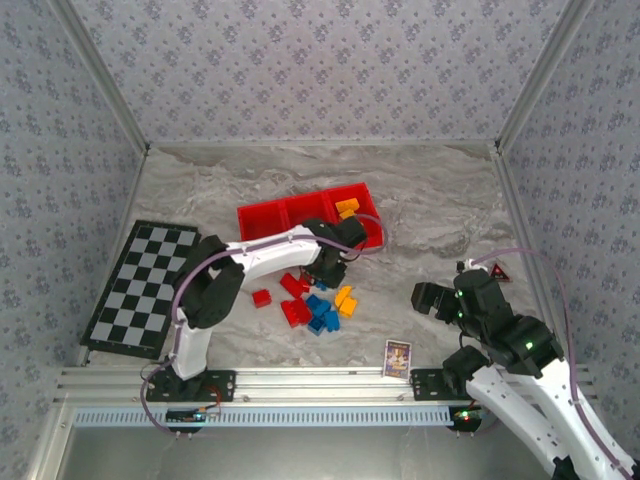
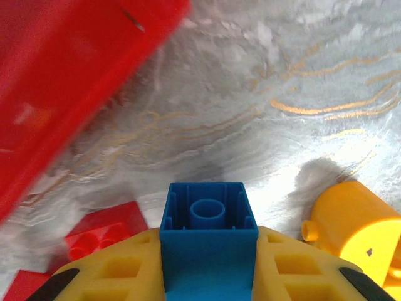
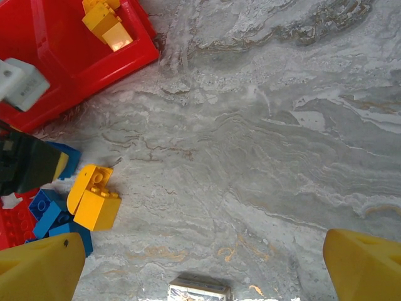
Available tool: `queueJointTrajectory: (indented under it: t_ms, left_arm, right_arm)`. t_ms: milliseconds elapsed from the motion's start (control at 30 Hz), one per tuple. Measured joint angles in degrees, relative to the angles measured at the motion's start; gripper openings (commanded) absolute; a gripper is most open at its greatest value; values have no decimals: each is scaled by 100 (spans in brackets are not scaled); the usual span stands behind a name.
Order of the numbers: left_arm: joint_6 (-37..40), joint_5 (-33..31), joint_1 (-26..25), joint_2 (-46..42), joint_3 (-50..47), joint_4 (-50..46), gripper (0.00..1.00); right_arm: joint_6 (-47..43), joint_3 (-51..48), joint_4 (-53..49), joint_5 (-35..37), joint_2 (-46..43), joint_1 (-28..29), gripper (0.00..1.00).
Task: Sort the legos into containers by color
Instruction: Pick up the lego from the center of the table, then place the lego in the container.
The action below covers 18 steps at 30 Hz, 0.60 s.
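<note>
Left arm's fingers (image 2: 119,269) are clamped on a small blue plastic lego brick (image 2: 208,213), just in front of the long red plastic tray (image 1: 262,222). Looks like the carry step: next it needs an empty compartment (image 1: 303,212), not the orange-yellow bricks' (image 1: 347,208) one. Right arm's fingers (image 3: 37,266) gape open.

tray (image 1: 262,224) red | legos (image 1: 320,316) red, blue, orange-yellow | board (image 1: 140,290) black-white checkered | table (image 1: 430,200) grey marbled

1. One red tray (image 1: 262,222) had three compartments;
2. red legos (image 1: 262,297) numbered about four;
3. blue legos (image 1: 330,319) numbered about four, overlapping;
4. orange-yellow legos (image 1: 346,301): two lay loose, at least two in the tray;
5. one checkered board (image 1: 140,285); one card (image 1: 397,357).
</note>
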Motion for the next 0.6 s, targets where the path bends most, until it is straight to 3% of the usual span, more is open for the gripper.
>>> queueJointTrajectory:
  t_ms: [300,600]
  left_arm:
    - [-105,-645,203,-660,728,-37,7]
    - [-107,-885,1062,-372,1738,-22,5]
  right_arm:
    - [-90,0,24,-142,7,-153,100]
    - [-133,0,48,-275,15,-321,100]
